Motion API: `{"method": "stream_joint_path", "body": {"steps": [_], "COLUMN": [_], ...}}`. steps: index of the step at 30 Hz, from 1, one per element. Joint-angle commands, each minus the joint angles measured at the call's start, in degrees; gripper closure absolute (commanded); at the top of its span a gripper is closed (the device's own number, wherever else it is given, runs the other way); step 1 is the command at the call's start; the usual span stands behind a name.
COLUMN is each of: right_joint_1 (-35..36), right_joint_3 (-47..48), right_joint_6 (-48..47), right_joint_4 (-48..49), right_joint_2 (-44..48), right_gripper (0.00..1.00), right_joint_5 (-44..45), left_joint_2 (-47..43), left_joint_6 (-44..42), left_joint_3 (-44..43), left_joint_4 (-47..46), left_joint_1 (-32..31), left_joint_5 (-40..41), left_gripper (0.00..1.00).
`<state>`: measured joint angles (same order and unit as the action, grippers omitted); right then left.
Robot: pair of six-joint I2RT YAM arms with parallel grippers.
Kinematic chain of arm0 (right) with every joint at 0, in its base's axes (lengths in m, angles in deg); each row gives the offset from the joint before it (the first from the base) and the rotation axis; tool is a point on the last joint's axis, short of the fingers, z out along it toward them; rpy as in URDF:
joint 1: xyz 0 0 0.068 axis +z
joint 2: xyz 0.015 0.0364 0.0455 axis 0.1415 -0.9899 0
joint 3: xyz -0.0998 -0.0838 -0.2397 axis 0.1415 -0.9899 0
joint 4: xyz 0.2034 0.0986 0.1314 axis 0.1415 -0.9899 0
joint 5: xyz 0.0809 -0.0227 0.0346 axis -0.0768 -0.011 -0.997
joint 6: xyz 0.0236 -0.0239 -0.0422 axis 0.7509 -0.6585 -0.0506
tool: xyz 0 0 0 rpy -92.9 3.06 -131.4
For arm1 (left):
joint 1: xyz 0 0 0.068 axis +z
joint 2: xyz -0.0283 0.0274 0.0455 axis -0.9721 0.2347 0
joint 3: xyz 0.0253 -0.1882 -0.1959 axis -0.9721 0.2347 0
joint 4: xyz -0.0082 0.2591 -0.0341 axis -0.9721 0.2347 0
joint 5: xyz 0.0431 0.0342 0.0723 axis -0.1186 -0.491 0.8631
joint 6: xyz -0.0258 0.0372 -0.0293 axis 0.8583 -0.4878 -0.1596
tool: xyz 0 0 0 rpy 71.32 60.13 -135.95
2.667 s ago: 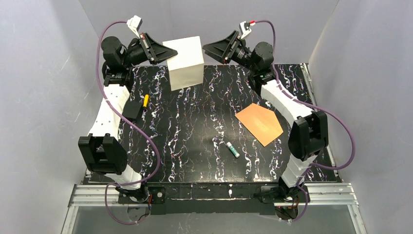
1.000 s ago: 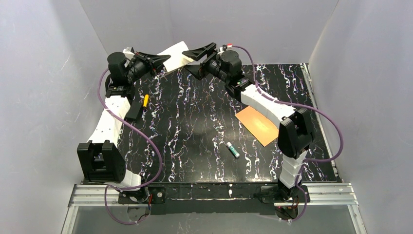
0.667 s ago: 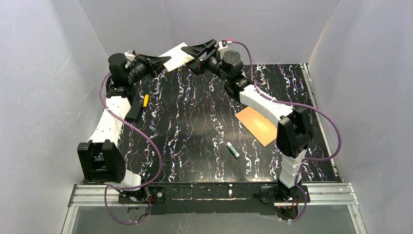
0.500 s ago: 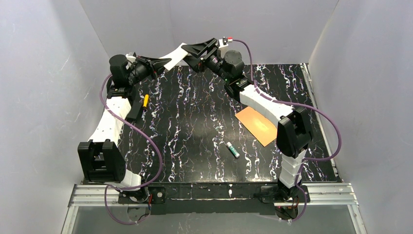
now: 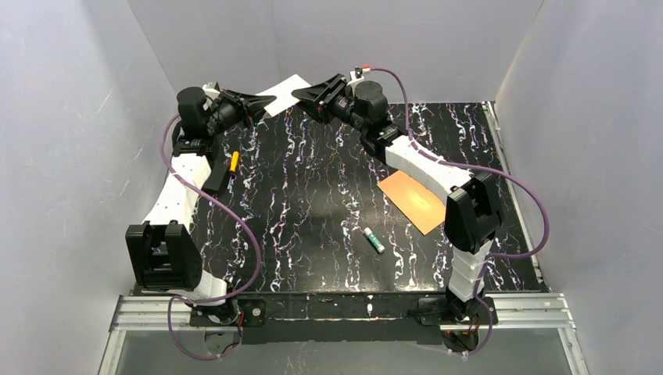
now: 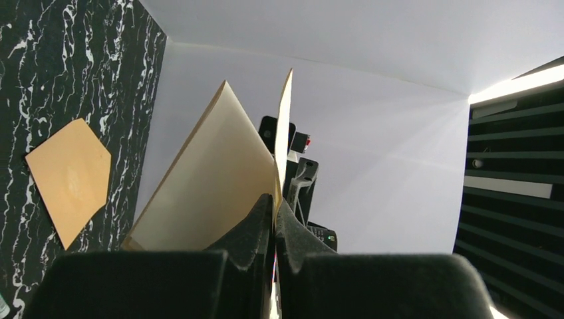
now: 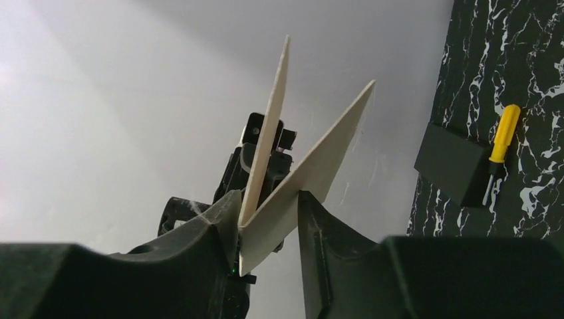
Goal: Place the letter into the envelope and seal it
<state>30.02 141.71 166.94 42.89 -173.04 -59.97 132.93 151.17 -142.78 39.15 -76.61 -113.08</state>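
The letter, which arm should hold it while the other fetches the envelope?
Left, probably: left gripper is shut on the letter, right gripper open around it, and the envelope lies on the right side.

So the letter (image 5: 285, 83) is held up in the air over the far edge of the tabletop. It's bent into a V, with its two pale cream leaves spread apart, and only the plain faces are shown in the wrist views. One end is pinched tight between the closed jaws of the left gripper (image 6: 274, 203). The other end is straddled by the right gripper (image 7: 267, 199), whose jaws are parted around both leaves. The envelope (image 5: 414, 199) is seen lying flat on the right side of the tabletop, orange-brown, five-sided in outline, well apart from the letter.
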Motion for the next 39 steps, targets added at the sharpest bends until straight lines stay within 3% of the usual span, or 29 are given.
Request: {"method": "stream_joint_path", "body": {"steps": [1,10,12,13,16,20,24,28,34,39], "right_joint_1": [-0.09,-0.58,-1.05,-1.32,-2.08,-3.06,-3.43,-3.30,-2.21,-1.94], "right_joint_3": [1.41,0.62,1.06,1.55,3.02,2.49,-2.49,-1.47,1.12,1.02], "right_joint_6": [-2.28,-3.90,-5.32,-6.60,-11.64,-16.07,-13.22,-7.29,-3.07,-1.50], "right_joint_4": [0.92,3.48,2.69,1.82,-0.56,-0.21,9.36,16.60,17.34,16.96], "right_joint_2": [4.44,5.75,6.02,6.34,7.69,10.06,11.51,8.47,5.24,4.30], "right_gripper": [0.61,0.90,0.98,0.99,0.99,0.99,0.99,0.99,0.99,0.99], "right_joint_5": [1.43,2.42,2.39,2.64,3.60,5.65,9.27,8.40,7.69,7.37], "left_joint_2": [-1.04,-1.54,-1.74,-1.77,-1.77,-2.74,-2.50,-0.90,-1.10,-6.38], "left_joint_6": [-3.20,-5.47,-7.02,-8.44,-15.47,-25.84,-21.11,-19.24,-22.12,-22.84], "left_joint_3": [-2.28,-3.67,-4.83,-6.28,-12.09,-17.28,-14.06,-13.12,-15.66,-10.23], "left_joint_4": [1.69,3.34,4.21,5.18,12.73,24.75,16.74,9.68,2.61,-1.77], "left_joint_1": [-0.17,-0.17,0.08,0.10,2.62,2.65,2.24,-0.93,-4.05,-4.23], "left_joint_5": [-1.83,-1.82,-1.77,-1.83,-1.10,3.36,0.35,-2.84,-3.77,3.48], "left_gripper": [1.00,1.00,0.75,0.59,0.29,0.03,0.02,0.02,0.02,0.02]}}
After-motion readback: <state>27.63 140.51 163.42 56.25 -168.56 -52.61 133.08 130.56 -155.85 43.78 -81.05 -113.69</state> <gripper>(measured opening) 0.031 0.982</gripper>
